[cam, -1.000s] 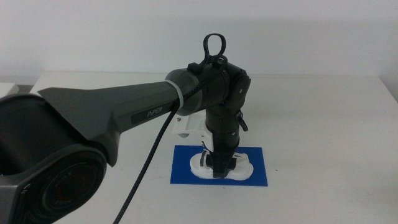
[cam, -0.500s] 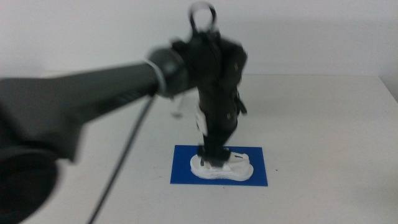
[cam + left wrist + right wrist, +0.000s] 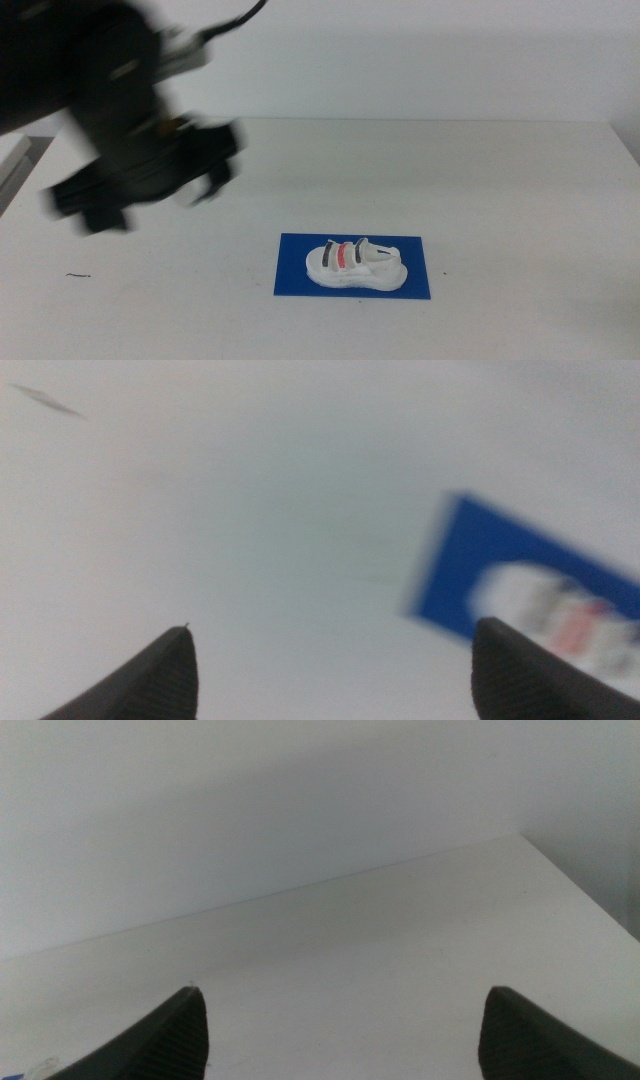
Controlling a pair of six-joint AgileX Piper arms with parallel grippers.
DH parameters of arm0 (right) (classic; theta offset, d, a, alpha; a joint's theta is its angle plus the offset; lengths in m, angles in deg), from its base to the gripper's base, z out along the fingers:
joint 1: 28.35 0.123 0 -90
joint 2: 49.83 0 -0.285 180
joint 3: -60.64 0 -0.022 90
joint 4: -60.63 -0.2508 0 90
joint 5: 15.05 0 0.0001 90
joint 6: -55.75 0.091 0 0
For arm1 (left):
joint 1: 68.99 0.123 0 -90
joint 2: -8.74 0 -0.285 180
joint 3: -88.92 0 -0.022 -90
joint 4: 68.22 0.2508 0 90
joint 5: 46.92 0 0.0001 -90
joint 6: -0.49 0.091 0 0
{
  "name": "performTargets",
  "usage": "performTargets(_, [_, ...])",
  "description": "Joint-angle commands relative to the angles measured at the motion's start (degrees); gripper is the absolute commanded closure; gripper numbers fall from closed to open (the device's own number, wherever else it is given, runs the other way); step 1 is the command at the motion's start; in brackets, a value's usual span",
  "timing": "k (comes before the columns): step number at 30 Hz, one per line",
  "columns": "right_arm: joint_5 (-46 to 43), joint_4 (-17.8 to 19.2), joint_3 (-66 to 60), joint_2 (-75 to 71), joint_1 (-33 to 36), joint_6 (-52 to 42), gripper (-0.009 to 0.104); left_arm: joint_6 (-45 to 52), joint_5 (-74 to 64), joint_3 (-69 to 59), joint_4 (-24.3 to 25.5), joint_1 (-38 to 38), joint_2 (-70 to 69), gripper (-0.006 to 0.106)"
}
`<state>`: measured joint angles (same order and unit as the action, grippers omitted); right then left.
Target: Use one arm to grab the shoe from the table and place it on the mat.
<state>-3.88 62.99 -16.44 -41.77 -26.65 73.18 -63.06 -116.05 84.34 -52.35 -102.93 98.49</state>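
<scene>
The white shoe (image 3: 355, 265) with dark, red and white straps lies flat on the blue mat (image 3: 295, 278) at the front middle of the white table (image 3: 500, 180). My left arm is a blurred dark mass at the upper left, and its gripper (image 3: 150, 200) hangs well left of the mat and clear of the shoe. In the left wrist view its jaws stand wide apart and empty (image 3: 337, 625), with the mat (image 3: 455, 560) and the blurred shoe (image 3: 560, 610) off to one side. My right gripper (image 3: 345, 988) is open and empty over bare table, out of the middle view.
A small dark mark (image 3: 78, 275) lies on the table near the left front edge; it also shows in the left wrist view (image 3: 45, 400). A white wall stands behind the table's far edge.
My left gripper has let go of the shoe and lifted away fast, up and to the left. The shoe stays on the mat, now fully uncovered.
</scene>
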Motion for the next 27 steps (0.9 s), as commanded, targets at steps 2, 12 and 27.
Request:
performTargets(2, [-0.5, 0.4, -0.1, -0.3, 0.1, -0.2, 0.016, 16.5, 10.9, -11.7, 1.3, 5.0, -9.4, 0.007])
performTargets(12, [-0.5, 0.4, -0.1, -0.3, 0.1, -0.2, 0.016, 53.2, 65.7, -41.9, -4.0, 12.3, -36.6, 0.007])
performTargets(27, [-0.5, 0.4, -0.1, -0.3, 0.1, -0.2, 0.016, 64.5, 75.2, -56.8, -14.4, 16.4, -59.6, 0.007])
